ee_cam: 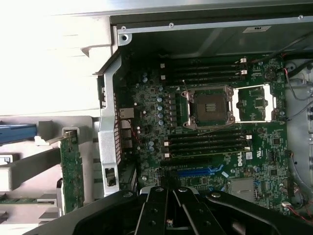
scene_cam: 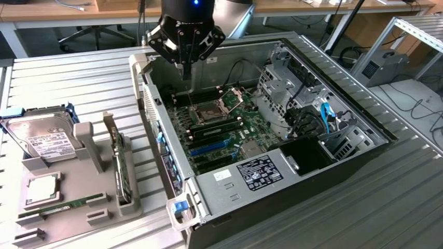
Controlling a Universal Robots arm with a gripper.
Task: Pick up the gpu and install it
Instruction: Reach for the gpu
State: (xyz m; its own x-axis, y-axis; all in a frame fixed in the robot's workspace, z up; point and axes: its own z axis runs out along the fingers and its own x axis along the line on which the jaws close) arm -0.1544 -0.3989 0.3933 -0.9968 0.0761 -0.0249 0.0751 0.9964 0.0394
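Observation:
The gpu stands on its edge in a slot of the grey holder, on the exterior view's left beside the open computer case. In the wrist view the gpu shows as a thin card with a silvery bracket at one end. My gripper hangs over the far end of the case, above the motherboard, well away from the gpu. Its fingers are shut together with nothing between them. Blue expansion slots lie on the board near the case's rear wall.
The holder also carries a silver hard drive, a square chip and a green RAM stick. Inside the case are an open processor socket, drive cages, blue cables and a power supply.

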